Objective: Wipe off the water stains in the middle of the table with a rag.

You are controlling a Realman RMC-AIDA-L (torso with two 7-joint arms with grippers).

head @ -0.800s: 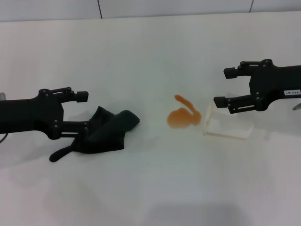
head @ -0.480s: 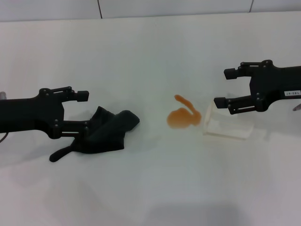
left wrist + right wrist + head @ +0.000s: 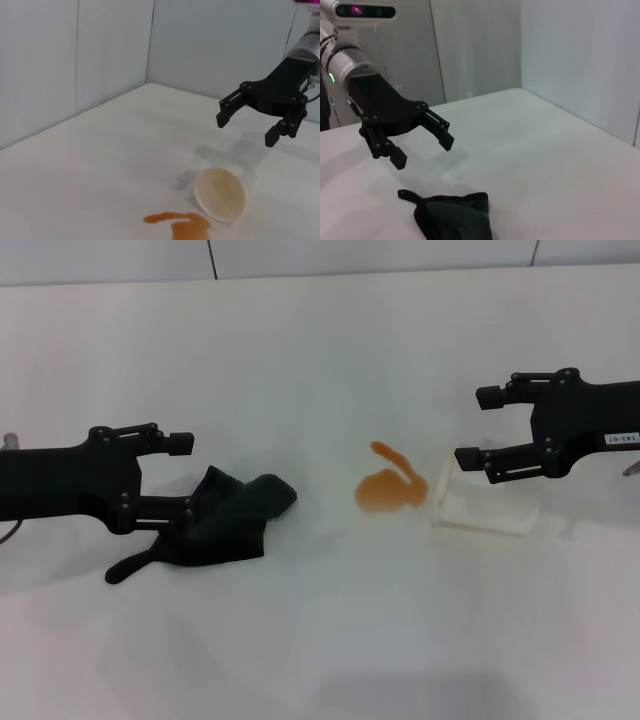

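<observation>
The orange water stains (image 3: pixel 388 488) sit mid-table; they also show in the left wrist view (image 3: pixel 185 225). The dark rag (image 3: pixel 225 520) lies crumpled on the white table (image 3: pixel 320 360) left of the stains, its thin tail pointing away from them. My left gripper (image 3: pixel 183 477) is open and empty at the rag's left end. In the right wrist view this gripper (image 3: pixel 422 151) hangs a little above the rag (image 3: pixel 452 217), apart from it. My right gripper (image 3: pixel 478 426) is open and empty, right of the stains, above a tipped cup.
A translucent white cup (image 3: pixel 480 505) lies on its side right next to the stains, its mouth toward them; it also shows in the left wrist view (image 3: pixel 220 194). A grey wall runs along the table's far edge.
My left gripper has stayed where it was. The right arm, the rag and the cup have not moved.
</observation>
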